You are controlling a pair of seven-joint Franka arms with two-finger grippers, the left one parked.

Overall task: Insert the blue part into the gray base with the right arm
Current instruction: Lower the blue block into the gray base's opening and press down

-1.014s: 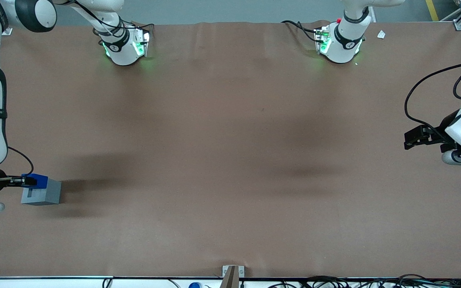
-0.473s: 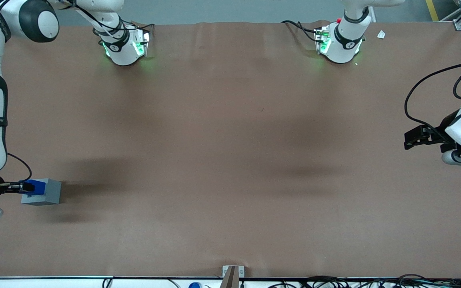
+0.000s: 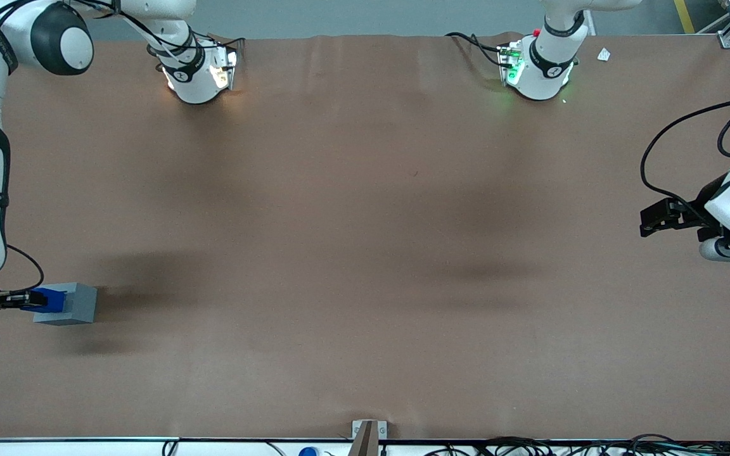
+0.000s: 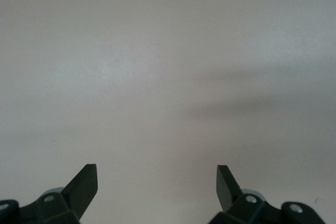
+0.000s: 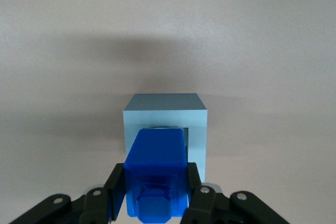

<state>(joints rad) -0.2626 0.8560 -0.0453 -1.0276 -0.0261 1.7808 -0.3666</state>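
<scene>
brown table cover (image 3: pixel 365 253) | small white scrap (image 3: pixel 604 55) near parked arm's end | cables (image 3: pixel 593 446) along nearest edge

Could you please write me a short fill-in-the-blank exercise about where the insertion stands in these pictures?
1. The gripper is shut on the ____ part.
2. That part sits directly above the ____ base, at its recessed opening.
3. The base rests on the brown table, toward the ____ arm's end.
4. The fingers press the part from ____ sides.

Missing words: blue; gray; working; two
</scene>
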